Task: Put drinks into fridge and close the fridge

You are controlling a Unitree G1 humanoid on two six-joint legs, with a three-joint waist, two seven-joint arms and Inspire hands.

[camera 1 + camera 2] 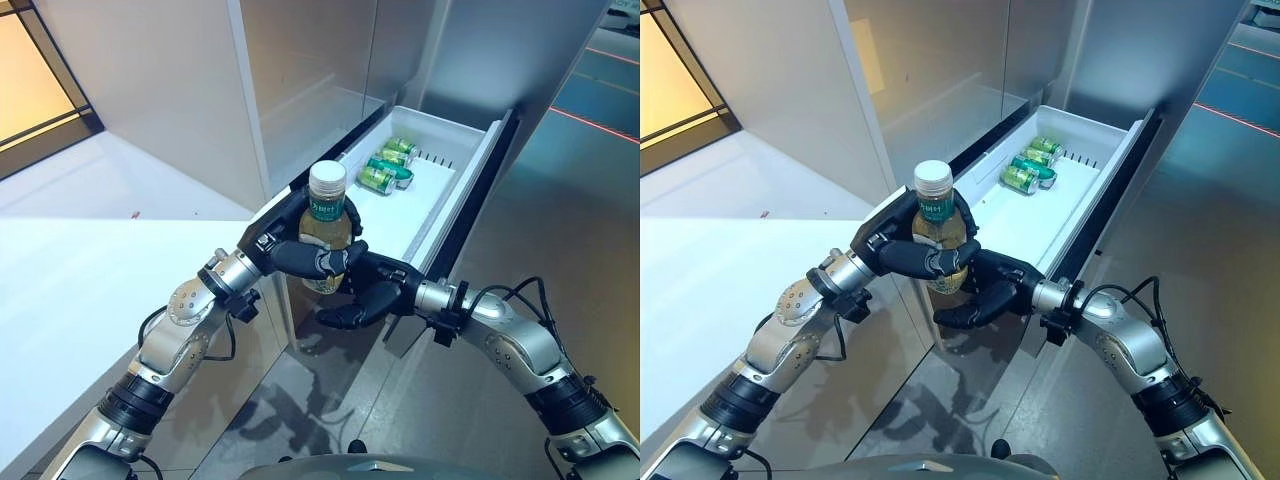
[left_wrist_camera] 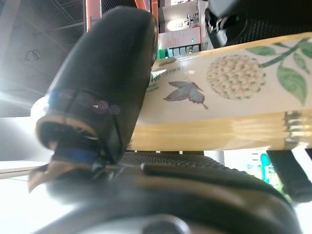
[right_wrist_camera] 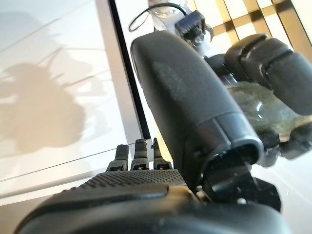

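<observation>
Pale yellow drink fills the clear plastic bottle with the white cap (image 1: 326,228), and that bottle sits upright in the robot's left hand (image 1: 300,257), whose dark fingers curl round its middle just under the green label band. From where I stand the bottle hangs in the air at the near end of the white pull-out fridge drawer (image 1: 432,205), above its near corner rather than inside it. The left wrist view shows the thumb pressed hard on the label, so the grip looks firm enough.

Just below the bottle, on the drawer's open side, the right hand (image 1: 362,298) waits with fingers loosely bent, spread rather than closed, holding nothing. I cannot tell whether it touches the bottle's base or only hovers under it.

Far down the drawer from the bottle, four green cans (image 1: 388,166) lie on their sides in a tight cluster, touching one another. The stretch of drawer floor between them and the bottle is bare.

My worry is the handover, if one is meant. Should the left hand let go before the right has closed, the bottle would likely drop onto the drawer rim or past it to the grey floor (image 1: 560,210). Set down upright, a tall bottle could also topple when the drawer is pushed shut, or roll into the cans. Both arms crowd the near end, so a bumped wrist could jolt the drawer as well.
</observation>
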